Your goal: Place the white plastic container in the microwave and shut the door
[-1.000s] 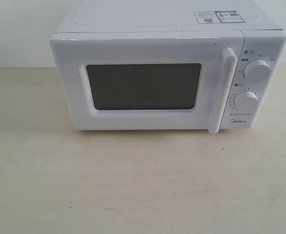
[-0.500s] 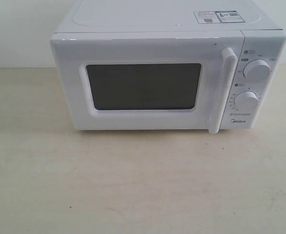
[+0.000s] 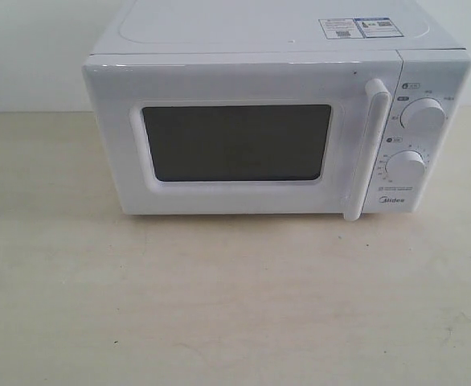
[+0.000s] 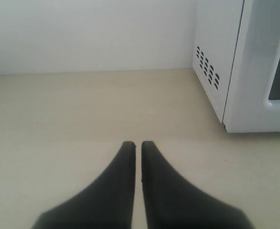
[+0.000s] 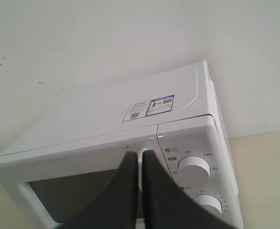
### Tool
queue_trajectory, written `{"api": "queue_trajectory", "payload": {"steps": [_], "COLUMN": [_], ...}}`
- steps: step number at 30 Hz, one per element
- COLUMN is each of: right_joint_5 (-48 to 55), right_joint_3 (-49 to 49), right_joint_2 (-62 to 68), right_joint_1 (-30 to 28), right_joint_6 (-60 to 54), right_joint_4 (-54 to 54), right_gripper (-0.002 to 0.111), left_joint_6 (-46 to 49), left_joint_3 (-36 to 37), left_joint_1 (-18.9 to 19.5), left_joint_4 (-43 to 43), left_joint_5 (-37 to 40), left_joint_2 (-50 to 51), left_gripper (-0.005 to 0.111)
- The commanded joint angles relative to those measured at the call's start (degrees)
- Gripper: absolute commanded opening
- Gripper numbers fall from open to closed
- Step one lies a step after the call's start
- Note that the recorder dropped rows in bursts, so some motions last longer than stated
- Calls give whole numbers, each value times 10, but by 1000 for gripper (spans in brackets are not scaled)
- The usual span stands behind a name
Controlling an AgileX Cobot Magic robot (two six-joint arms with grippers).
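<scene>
The microwave (image 3: 251, 32) fills the upper middle of the exterior frame, its door (image 3: 235, 80) shut flush. My left gripper (image 4: 136, 144) hangs above the table (image 4: 59, 119) beside it, fingers together. My right gripper (image 5: 140, 153), fingers together too, points at its front by the dials (image 5: 195, 169).

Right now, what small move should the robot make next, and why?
Probably open the right tool and ease it onto the handle. The door is shut, no white box shows in any view, and the dark window hides the inside. That tool, closed, points at the handle's top, so pulling the door open looks sensible.
</scene>
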Motion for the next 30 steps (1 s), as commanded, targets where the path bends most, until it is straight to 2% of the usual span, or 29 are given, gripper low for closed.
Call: {"api": "queue_trajectory", "payload": {"steps": [1,4,12,18,23,30], "right_joint_5": [-1,42,329,416,455,458], "right_joint_3": [-2,-1,116,194,213,231], "right_joint_2": [-14,-35,-127,-208,-220,-220], "right_joint_1": [-1,-45,-276,-400,-460,-474], "right_joint_6": [-24,-1,-13,-8,-9,-11], "right_joint_4": [-5,-5,-5,-5,-5,-5], "right_gripper": [0,0,0,0,0,0], "left_joint_6": [-7,-7,-7,-7,-7,-6], "left_joint_3": [2,2,2,2,2,2], "left_joint_1": [2,2,2,2,2,2], "left_joint_4": [3,3,3,3,3,3], "left_joint_5": [1,1,1,1,1,1], "left_joint_2": [-2,-2,-2,-2,-2,-2], "left_gripper": [4,4,4,4,4,4]}}
